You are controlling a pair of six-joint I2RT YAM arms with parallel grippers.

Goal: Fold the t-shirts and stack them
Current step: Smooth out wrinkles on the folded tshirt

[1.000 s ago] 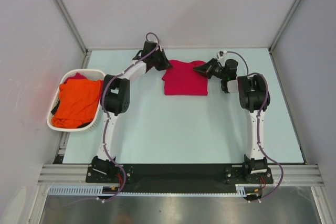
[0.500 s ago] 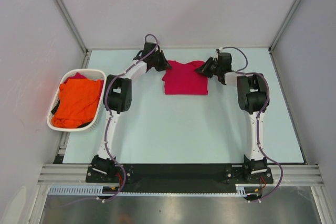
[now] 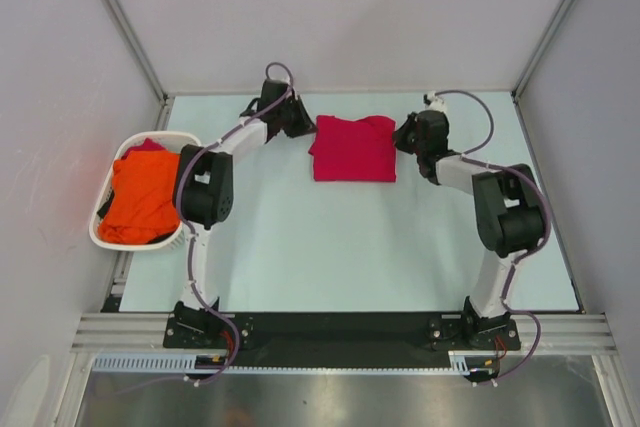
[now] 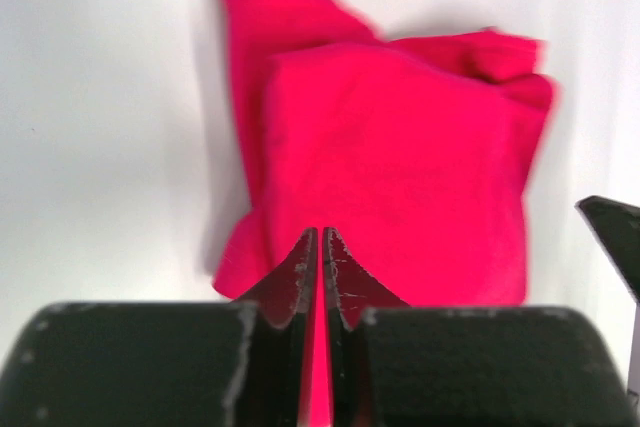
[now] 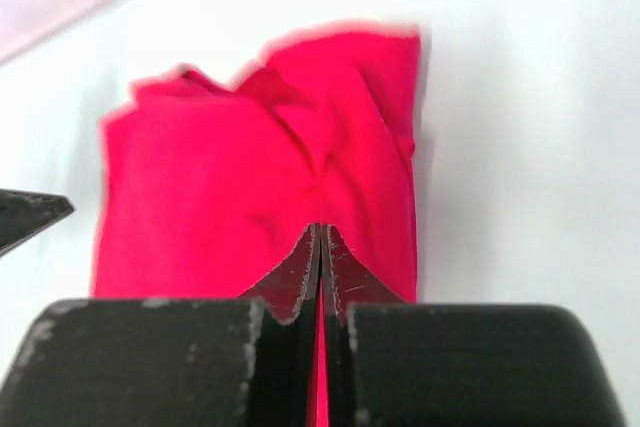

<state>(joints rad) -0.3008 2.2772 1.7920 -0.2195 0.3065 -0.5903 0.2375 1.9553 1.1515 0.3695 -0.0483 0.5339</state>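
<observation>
The crimson t-shirt (image 3: 352,150) lies folded into a rough square at the back middle of the table. It also shows in the left wrist view (image 4: 400,167) and the right wrist view (image 5: 250,187). My left gripper (image 3: 308,127) is at its left edge, jaws shut with nothing between them (image 4: 321,232). My right gripper (image 3: 398,137) is at its right edge, also shut and empty (image 5: 320,229). The orange t-shirt (image 3: 145,197) lies crumpled in the white basket (image 3: 100,237) at the left.
A bit of another red cloth (image 3: 147,146) shows at the basket's back. Grey walls enclose the table on the left, back and right. The basket hangs over the table's left edge.
Both grippers have drawn outward off the crimson shirt, the left one leftward and the right one rightward. The right arm has swung out to the right. The shirt stays folded in place.
</observation>
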